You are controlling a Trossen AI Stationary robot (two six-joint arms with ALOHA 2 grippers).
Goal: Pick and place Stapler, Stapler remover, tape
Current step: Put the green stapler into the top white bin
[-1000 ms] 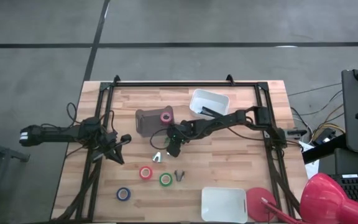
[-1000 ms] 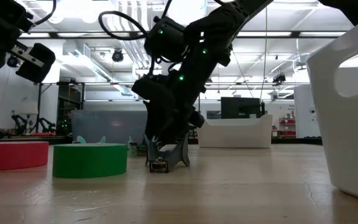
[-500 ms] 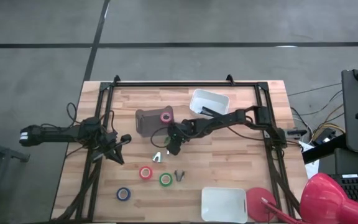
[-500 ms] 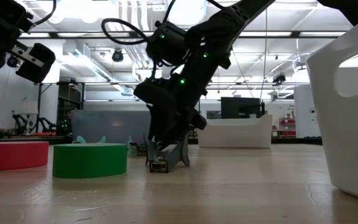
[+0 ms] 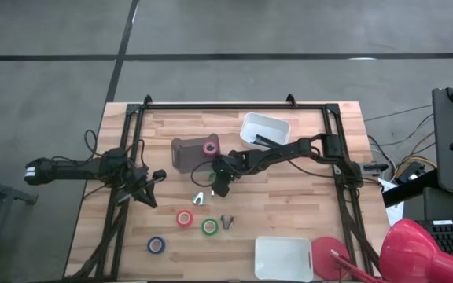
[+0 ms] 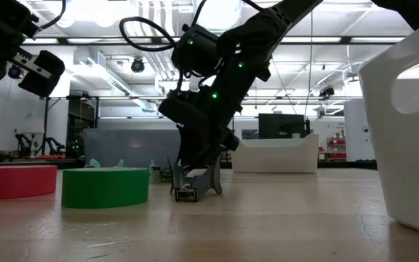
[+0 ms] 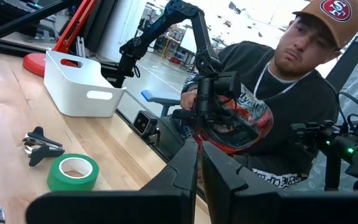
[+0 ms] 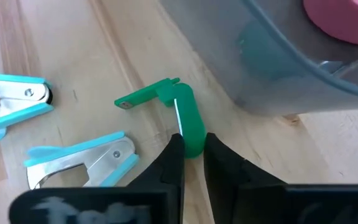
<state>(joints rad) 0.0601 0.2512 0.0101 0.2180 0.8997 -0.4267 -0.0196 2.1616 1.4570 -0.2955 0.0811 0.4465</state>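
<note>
A small green stapler (image 8: 186,118) lies on the wooden table next to the grey bin (image 5: 185,154), which holds the pink tape (image 5: 209,148). My right gripper (image 8: 191,140) is shut on the stapler's end. Two teal stapler removers (image 8: 84,163) lie beside it, and a black one (image 5: 226,222) lies nearer the front. The red tape (image 5: 185,218), green tape (image 5: 209,226) and blue tape (image 5: 156,245) lie flat near the front. My left gripper (image 7: 199,167) is shut and holds nothing, over the table's left side. My right gripper pinches the end of the green stapler nearest it (image 8: 191,132) between its two fingers, one on each long side. The fingers come from above, slanting down, and lie across the stapler's body. The stapler lies on the table, its thin arm sticking out at the other end.
One white bin (image 5: 264,128) stands at the far side and another (image 5: 283,258) at the front right, close in the low view (image 6: 406,116). A red lamp base (image 5: 330,256) lies at the front right. A person (image 7: 272,93) sits beyond the table.
My right arm's wrist has barely moved over the stapler's place. The things on the table lie where they were.
</note>
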